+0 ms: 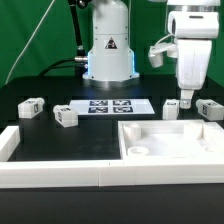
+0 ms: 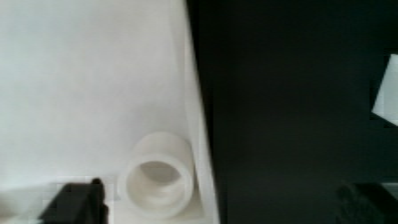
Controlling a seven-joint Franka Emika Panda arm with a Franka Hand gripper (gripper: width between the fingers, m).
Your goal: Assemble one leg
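The fingers (image 2: pixel 75 202) are dark, blunt bars set wide apart with nothing gripped between them. The gripper (image 1: pixel 185 99) appears to touch no part. Beneath it lies the tray (image 1: pixel 170 150), which is smooth white plastic, square, with a raised rim and a round socket (image 2: pixel 160 178) in each corner. The leg (image 1: pixel 172 108), a small white cuboid with black-and-white tags, rests on the matt black table (image 1: pixel 40 128) just beside the gripper, toward the exterior view's left. A second block (image 1: pixel 210 108) lies on the opposite side.

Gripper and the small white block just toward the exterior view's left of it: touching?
Cannot tell. In the exterior view the gripper hangs beside the block, their outlines meeting with no plain gap or contact; the wrist view does not settle it.
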